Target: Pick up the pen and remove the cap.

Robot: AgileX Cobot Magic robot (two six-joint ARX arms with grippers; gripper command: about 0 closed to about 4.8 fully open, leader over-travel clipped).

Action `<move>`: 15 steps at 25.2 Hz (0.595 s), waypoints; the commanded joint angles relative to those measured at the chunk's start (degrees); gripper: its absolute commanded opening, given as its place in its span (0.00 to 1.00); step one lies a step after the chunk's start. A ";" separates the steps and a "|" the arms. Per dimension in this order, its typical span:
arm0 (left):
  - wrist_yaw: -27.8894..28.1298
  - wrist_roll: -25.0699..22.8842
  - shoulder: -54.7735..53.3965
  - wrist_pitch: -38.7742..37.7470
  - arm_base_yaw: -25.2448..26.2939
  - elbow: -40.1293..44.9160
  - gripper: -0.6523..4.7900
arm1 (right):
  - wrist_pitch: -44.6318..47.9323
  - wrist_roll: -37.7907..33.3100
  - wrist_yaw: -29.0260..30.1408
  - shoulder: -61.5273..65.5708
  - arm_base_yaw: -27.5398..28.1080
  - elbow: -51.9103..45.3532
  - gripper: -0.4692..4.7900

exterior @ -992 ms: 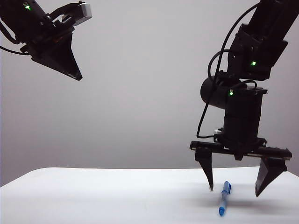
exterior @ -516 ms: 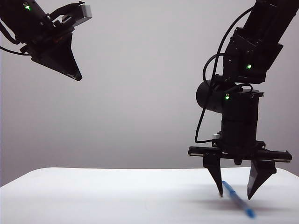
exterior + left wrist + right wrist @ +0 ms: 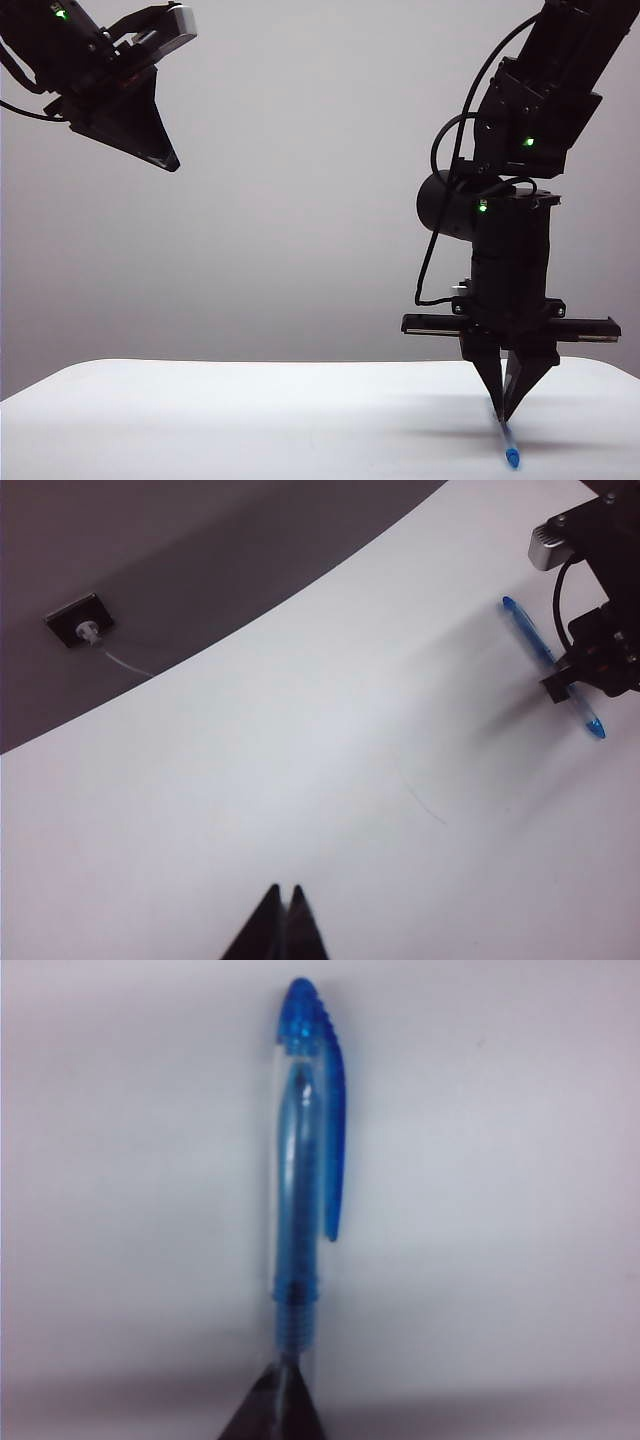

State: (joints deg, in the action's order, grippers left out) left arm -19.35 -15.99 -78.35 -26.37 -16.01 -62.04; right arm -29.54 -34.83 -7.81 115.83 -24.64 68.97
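Note:
The pen (image 3: 297,1160) is slim and translucent blue. It lies low on the white table (image 3: 200,420) at the right of the exterior view. The cap (image 3: 305,1110), with its blue clip and blue tip, is still on the pen. My right gripper (image 3: 505,410) points straight down and is shut on the pen's barrel (image 3: 292,1325), just behind the cap. The pen's far end (image 3: 511,455) sticks out below the tips towards the table's front. In the left wrist view the pen (image 3: 528,638) shows on both sides of the right gripper (image 3: 562,685). My left gripper (image 3: 168,160) hangs high at the upper left, shut and empty (image 3: 283,890).
The table's far edge (image 3: 300,600) runs across the left wrist view, with dark floor beyond it. A small black plate with a white cable (image 3: 78,622) lies on that floor. A plain grey wall stands behind the table.
The right gripper's jaws went from wide open to shut on the pen. The pen swung round under them, so its free end now points to the front. The left arm stayed still.

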 commanded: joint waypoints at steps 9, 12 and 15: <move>-1.73 0.59 0.13 0.28 0.07 -0.28 0.23 | -3.06 6.32 0.39 0.74 0.31 0.46 0.55; -2.01 0.63 0.13 0.28 0.07 -0.28 0.23 | -2.78 6.32 0.42 1.07 0.31 0.46 0.55; -2.56 0.63 0.07 0.33 0.07 -0.28 0.23 | -3.65 6.32 0.44 1.51 0.31 0.44 0.46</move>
State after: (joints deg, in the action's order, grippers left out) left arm -21.10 -15.55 -78.32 -26.37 -15.99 -62.04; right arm -32.34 -28.56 -7.27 116.97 -24.29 69.32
